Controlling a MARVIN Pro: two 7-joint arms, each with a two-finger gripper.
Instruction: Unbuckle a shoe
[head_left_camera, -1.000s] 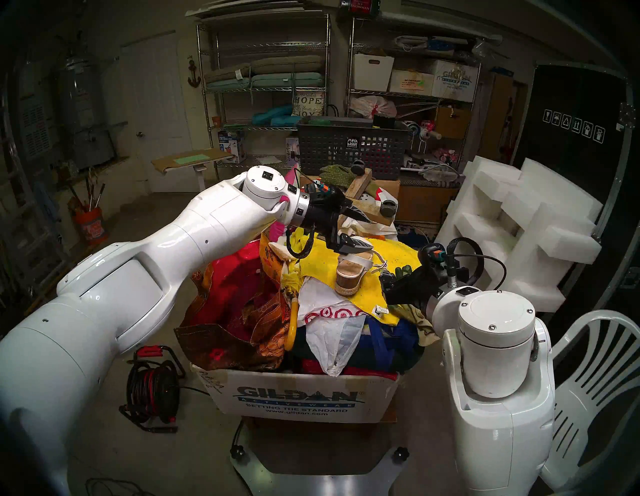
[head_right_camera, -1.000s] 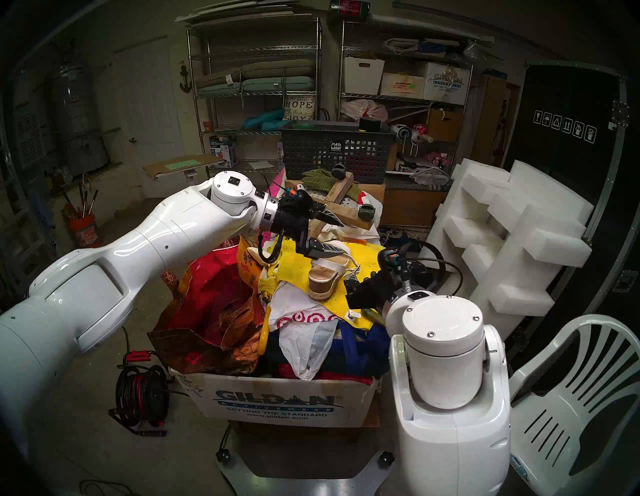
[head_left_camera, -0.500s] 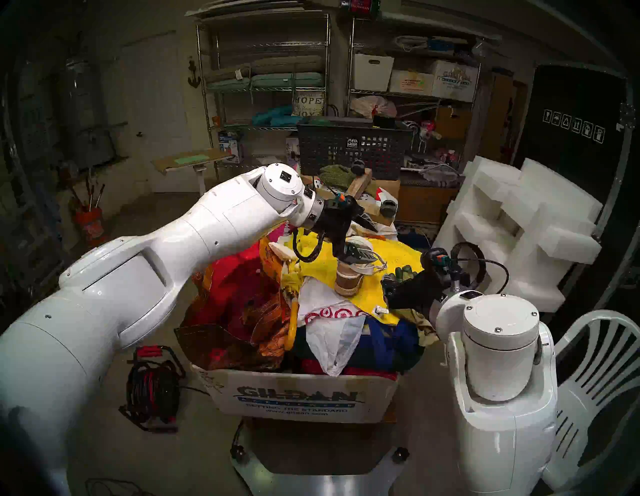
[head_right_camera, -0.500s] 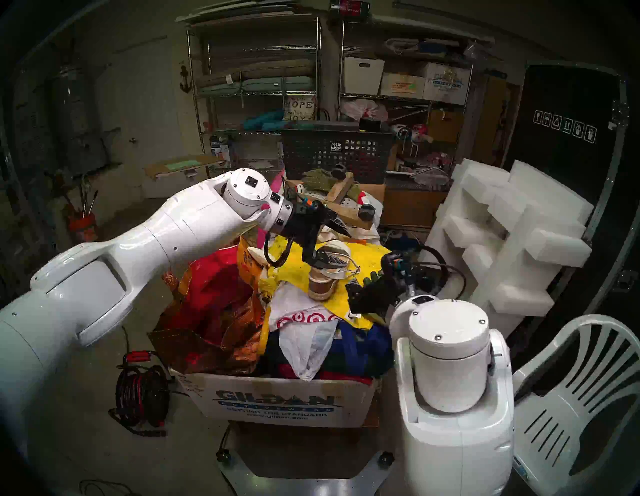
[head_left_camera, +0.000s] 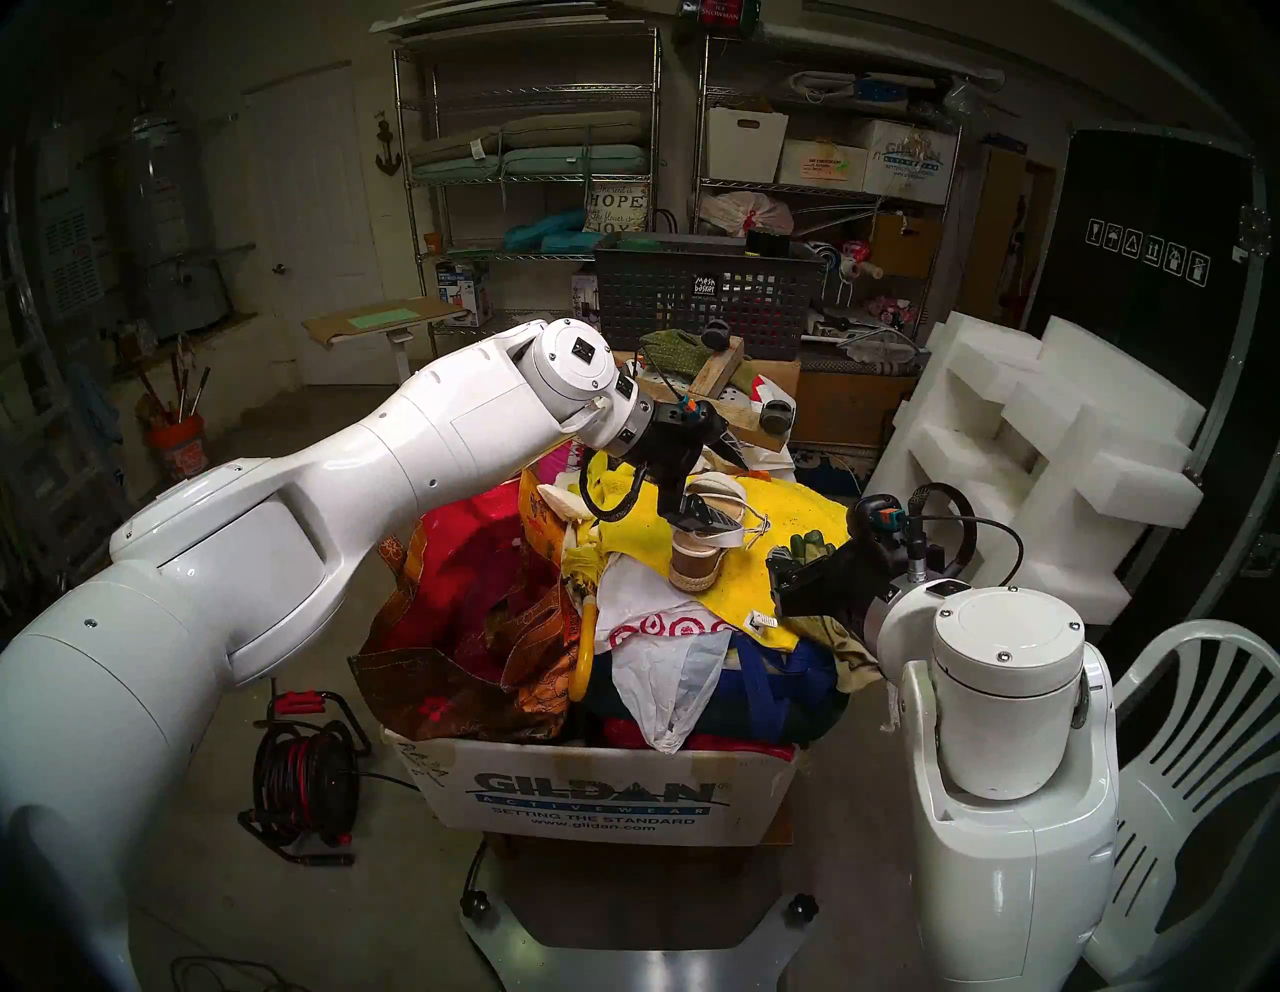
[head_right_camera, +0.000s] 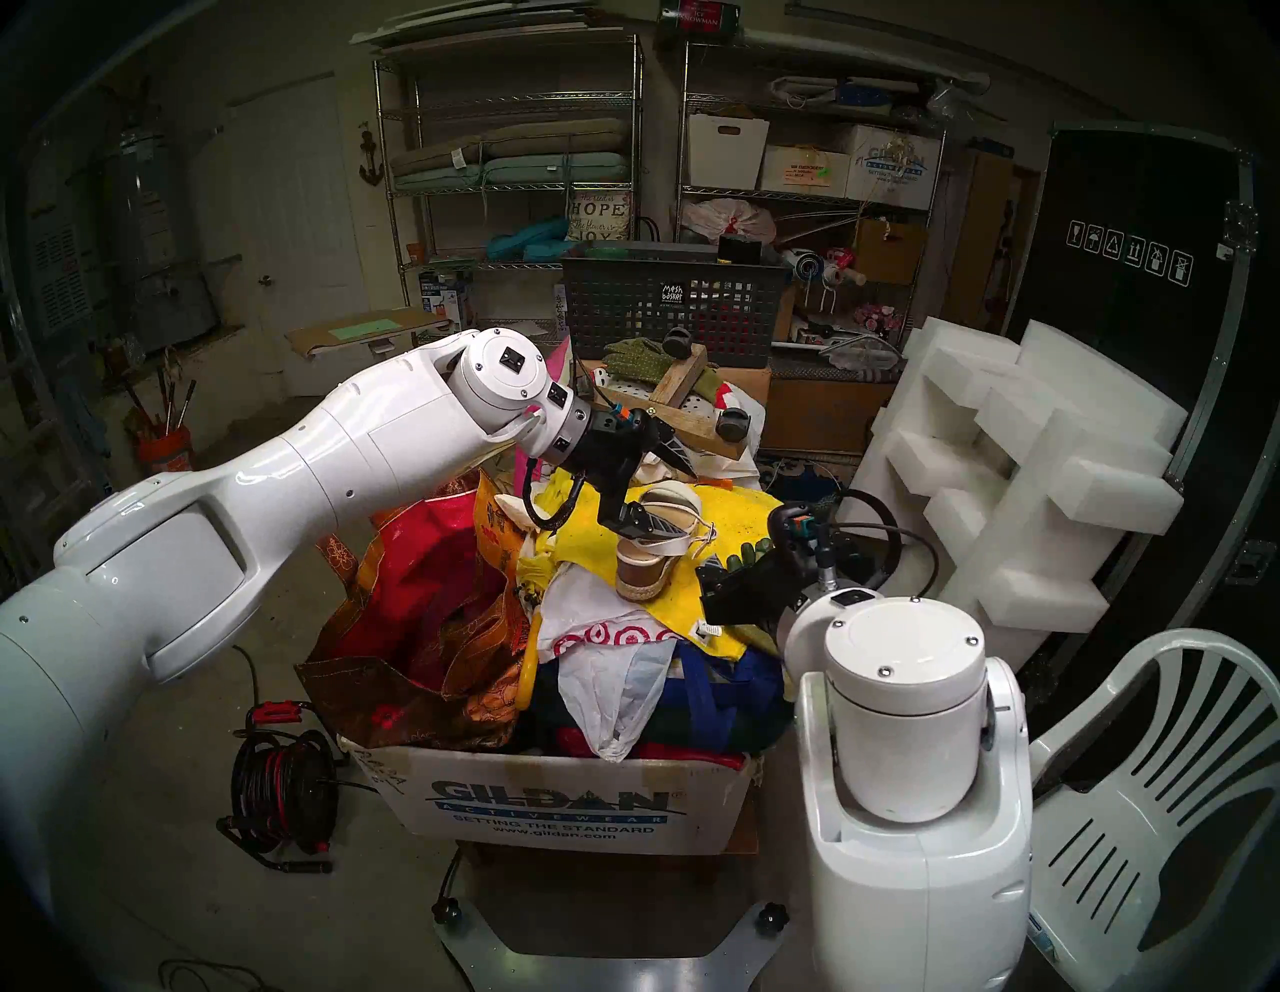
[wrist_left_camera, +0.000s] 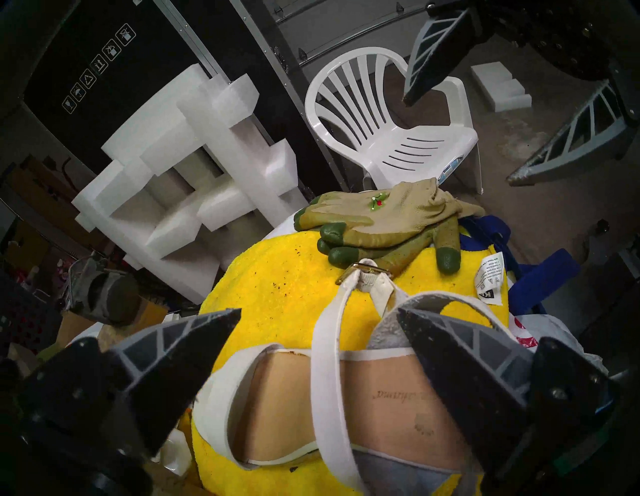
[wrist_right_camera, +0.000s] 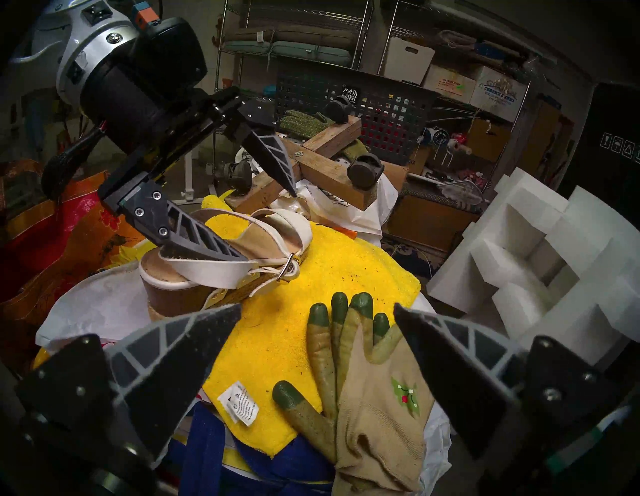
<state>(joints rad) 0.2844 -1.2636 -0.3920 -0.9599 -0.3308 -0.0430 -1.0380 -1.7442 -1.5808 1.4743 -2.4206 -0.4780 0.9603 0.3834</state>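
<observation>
Since a second ago the left gripper (head_left_camera: 720, 478) has rolled at the wrist and swung a little toward the sandal's heel, so its lower finger now lies over the heel end instead of out past it; the right arm has kept its place.

Nearest the robot, the Gildan cardboard box (head_left_camera: 602, 796) brims with bags and cloth, a white plastic bag (head_left_camera: 665, 686) spilling over its front. On the heap lies a yellow towel (wrist_right_camera: 332, 263), its care tag (wrist_right_camera: 239, 403) at the near edge. The right gripper (wrist_right_camera: 317, 332) hovers just above a tan work glove with green fingertips (wrist_right_camera: 377, 398), its jaws spread wide with nothing between them.

Beyond the glove, the wedge sandal (wrist_right_camera: 221, 273) stands on the towel, brown heel toward the robot and toe pointing away. Its thin ankle strap (wrist_left_camera: 332, 346) runs to a metal buckle (wrist_right_camera: 286, 268) on the side facing the right gripper; from the left wrist view the buckle (wrist_left_camera: 360, 273) sits just in front of the glove (wrist_left_camera: 384, 221). The left gripper's jaws stand wide apart astride the sandal and grip nothing: one finger (wrist_right_camera: 197, 242) lies across the heel strap, whether touching cannot be told, and the other is raised clear behind.

Farther back rest a wooden caster dolly (head_left_camera: 734, 395) and a dark mesh basket (head_left_camera: 699, 298).
</observation>
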